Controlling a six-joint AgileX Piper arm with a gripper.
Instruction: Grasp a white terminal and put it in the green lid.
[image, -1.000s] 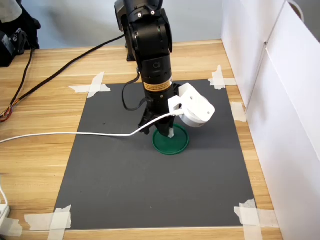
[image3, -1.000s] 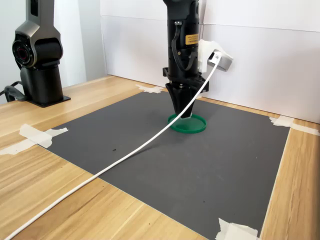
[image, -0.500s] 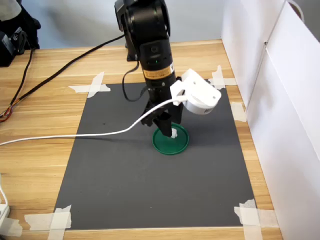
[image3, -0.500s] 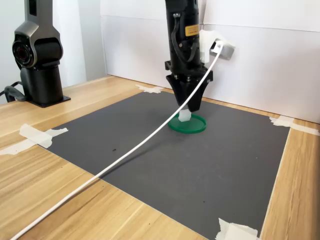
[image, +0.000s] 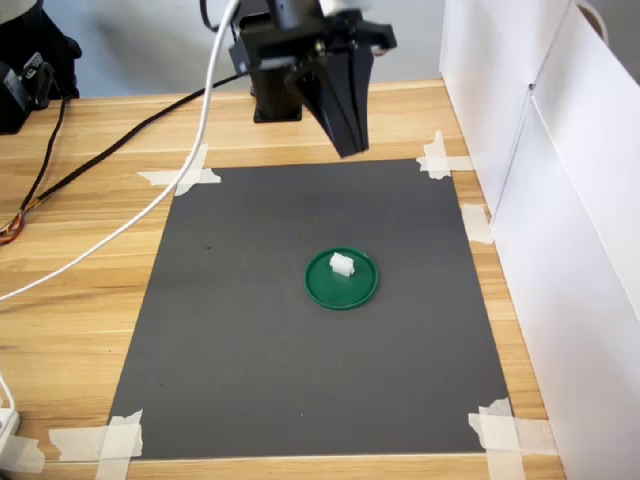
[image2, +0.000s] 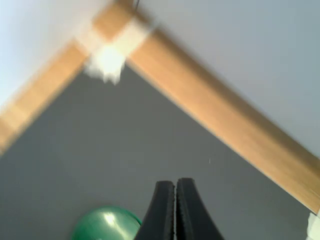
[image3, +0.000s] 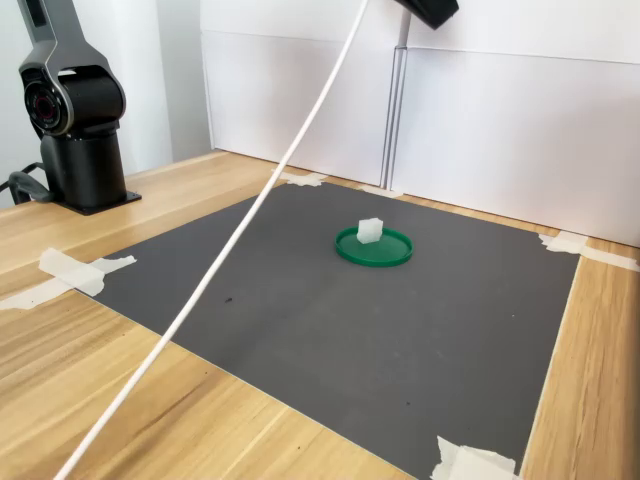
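the white terminal (image: 342, 264) sits inside the green lid (image: 341, 291) near the centre of the first exterior view, resting on the disc's far half, toward the upper part of the frame. in the second exterior view the white terminal (image3: 369, 230) stands as a small block on the green lid (image3: 374, 252), just right of the frame's middle.

the gripper (image: 349, 150) hangs high in the upper centre of the first exterior view, well apart from the lid and holding nothing. in the wrist view the gripper (image2: 176, 186) shows its two dark fingers (image2: 163, 210) pressed flat together at the bottom centre, with a slice of the green lid (image2: 106, 225) at the lower left of that frame.

the dark mat (image: 250, 360) lies bare all around the lid, with wide open room to every edge. strips of white tape (image: 182, 172) pin its corners to the wooden table (image: 70, 300). a white cable (image: 150, 205) sweeps from the upper centre down to the left edge of the first exterior view, crossing the mat's upper left corner. white panels (image: 560, 200) wall off the right side of the frame, close to the mat's right edge. in the second exterior view the robot arm's black base occupies the upper left, clear of the mat.
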